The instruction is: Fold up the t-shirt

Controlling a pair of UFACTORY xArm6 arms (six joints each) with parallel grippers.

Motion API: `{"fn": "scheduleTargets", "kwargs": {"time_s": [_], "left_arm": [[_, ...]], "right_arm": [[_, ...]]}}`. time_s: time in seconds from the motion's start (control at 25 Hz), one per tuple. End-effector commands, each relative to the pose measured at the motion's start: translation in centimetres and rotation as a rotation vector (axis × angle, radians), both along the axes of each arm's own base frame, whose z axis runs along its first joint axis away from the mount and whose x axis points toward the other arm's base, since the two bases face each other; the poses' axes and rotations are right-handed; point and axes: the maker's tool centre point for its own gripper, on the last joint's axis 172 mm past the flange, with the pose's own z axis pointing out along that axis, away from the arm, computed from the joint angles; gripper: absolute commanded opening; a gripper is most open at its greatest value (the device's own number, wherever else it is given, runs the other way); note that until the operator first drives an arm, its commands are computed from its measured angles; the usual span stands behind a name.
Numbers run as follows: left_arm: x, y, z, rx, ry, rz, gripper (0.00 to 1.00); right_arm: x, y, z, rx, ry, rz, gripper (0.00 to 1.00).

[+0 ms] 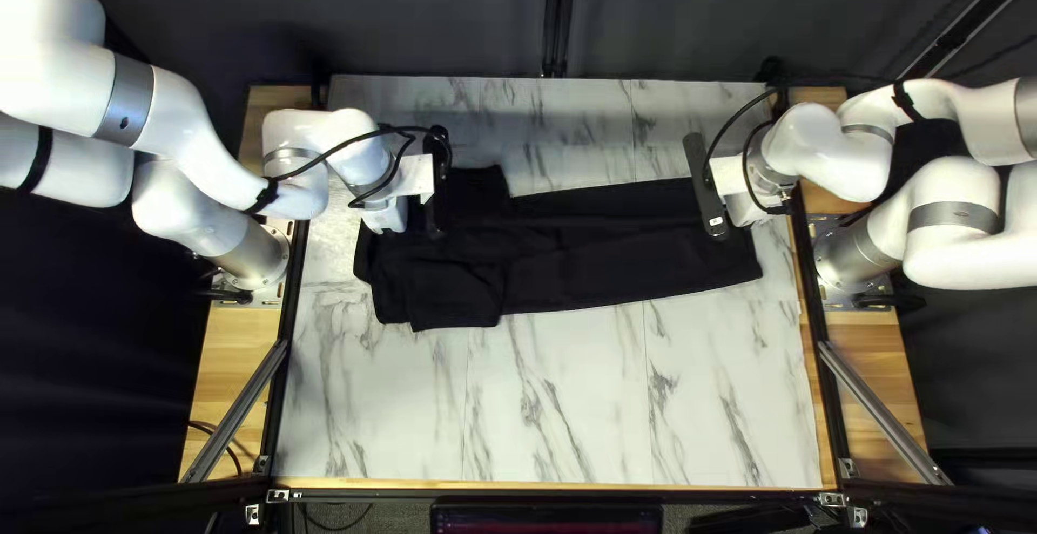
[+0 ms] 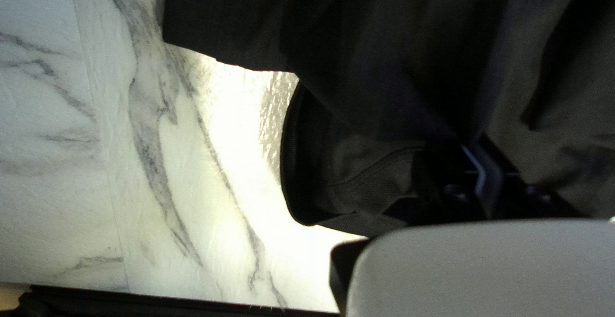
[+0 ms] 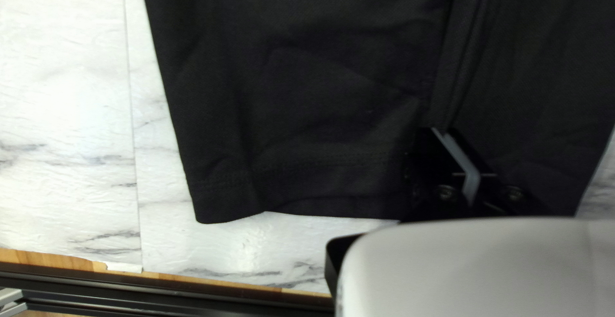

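Top left view shows the black shirt (image 1: pixel 616 264) lying long across the table (image 1: pixel 562 404), nearer to the far edge than to the near one. Its end at the left of this view is wider and more folded, with some layers one over another; the part toward the right is flatter and lies longer. My left gripper (image 1: pixel 436 183) is low over the folded end, and its own wrist view shows the two fingers close together, with the cloth pinched between them and the folds running to their tips. Just beside these fingers is one rounded edge of the shirt, and next to it the table shines very bright. My right gripper (image 1: pixel 708 191) is at the other end, near the hem (image 3: pixel 301 214); its fingers also are clenched on the cloth, and a long crease goes ahead from the tips. Around the table I see the wood border (image 1: pixel 812 329) and the dark metal frame (image 1: pixel 283 329); behind the far edge hangs the dark curtain (image 1: pixel 432 16).
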Motion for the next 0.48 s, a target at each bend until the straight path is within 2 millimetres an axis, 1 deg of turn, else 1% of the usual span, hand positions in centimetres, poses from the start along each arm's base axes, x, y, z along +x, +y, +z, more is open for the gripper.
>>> {"fn": "scheduleTargets", "kwargs": {"time_s": [0.04,0.08,0.12,0.16,0.2,0.24,0.48], "left_arm": [[0.1,-0.2,-0.1,-0.005,0.001,-0.002,0.07],[0.1,-0.3,-0.1,-0.006,0.002,-0.004,0.44],[0.2,-0.3,-0.1,-0.007,0.002,-0.005,0.95],[0.2,-0.4,0.0,-0.008,0.002,-0.007,1.00],[0.2,-0.4,0.1,-0.008,0.003,-0.008,1.00],[0.3,-0.4,0.2,-0.008,0.004,-0.011,1.00],[0.5,-0.3,1.1,-0.004,-0.001,-0.019,1.00]], "right_arm": [[0.0,0.2,-0.2,0.002,-0.001,0.000,0.00],[0.0,0.3,-0.2,0.002,-0.001,0.000,0.00],[0.0,0.3,-0.2,0.003,-0.002,-0.001,0.44],[0.0,0.4,-0.2,0.005,-0.003,-0.002,0.92],[0.0,0.4,-0.2,0.006,-0.003,-0.002,0.92],[0.0,0.5,-0.1,0.007,-0.004,-0.003,1.00],[0.0,0.6,0.4,0.007,-0.010,-0.008,1.00]]}}
